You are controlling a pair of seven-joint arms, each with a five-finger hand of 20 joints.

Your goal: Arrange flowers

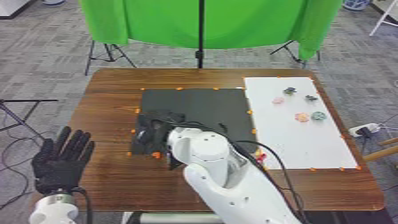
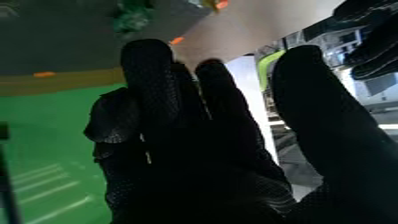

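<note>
Left of the black mat (image 1: pixel 209 102), nearest, the left hand (image 1: pixel 60 165) is open, fingers straight. Over the mat's left side the right hand (image 1: pixel 157 133) has its fingers partly curled, gripping nothing I can see; a green tuft (image 2: pixel 133 17) seems to lie on the mat. Right of the mat, on a white sheet (image 1: pixel 311 145), sit a peach flower (image 1: pixel 302 117) and a teal flower (image 1: pixel 318 116), then a pink flower (image 1: pixel 278 100). They look light, soft, easily crushed; I'd pinch them low, at the base
</note>
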